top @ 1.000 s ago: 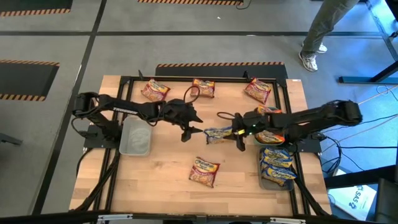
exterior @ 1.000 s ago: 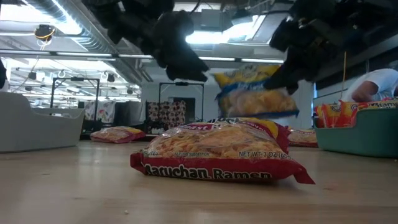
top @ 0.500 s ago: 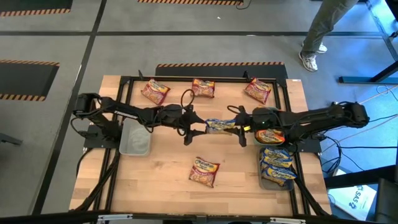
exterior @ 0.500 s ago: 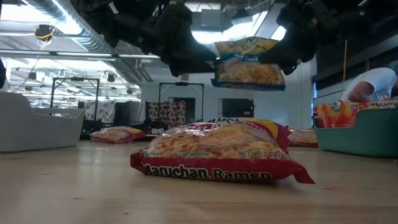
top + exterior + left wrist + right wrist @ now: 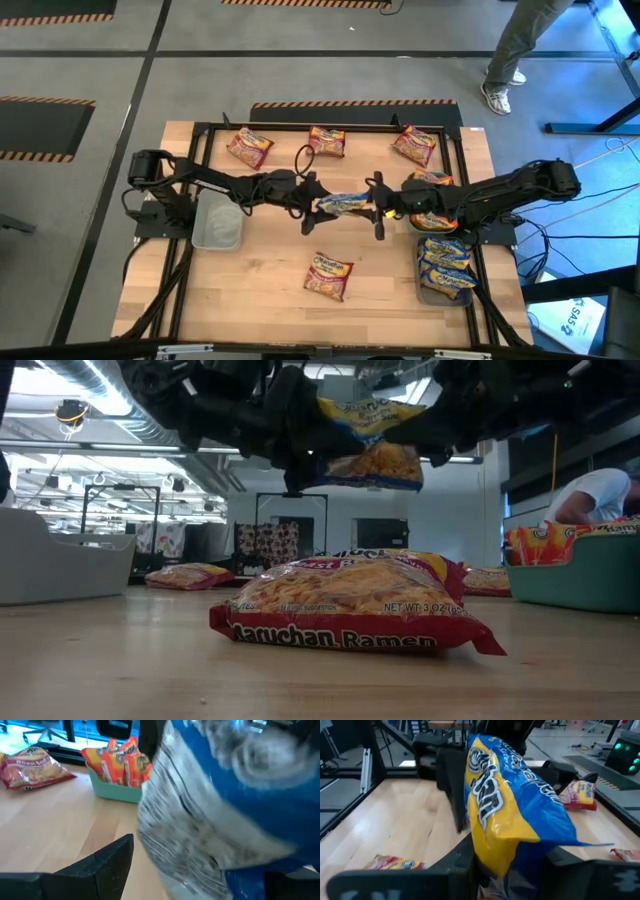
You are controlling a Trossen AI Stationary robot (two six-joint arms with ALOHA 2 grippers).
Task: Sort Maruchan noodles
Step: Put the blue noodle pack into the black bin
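1. Blue-and-yellow packet [image 5: 343, 203] aloft above the red packet [image 5: 329, 275], mid-tabletop [image 5: 260, 270].
2. Right pincer [image 5: 378, 208] clamped on one end; left pincer [image 5: 308, 205] at the other, grip unclear.
3. Light, crinkly, slippery; best pinched at the sealed end.

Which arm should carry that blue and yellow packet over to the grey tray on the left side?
Probably the left. The blue-and-yellow packet hangs mid-table between the left gripper and the right gripper, and the grey tray sits beside the left arm's base.
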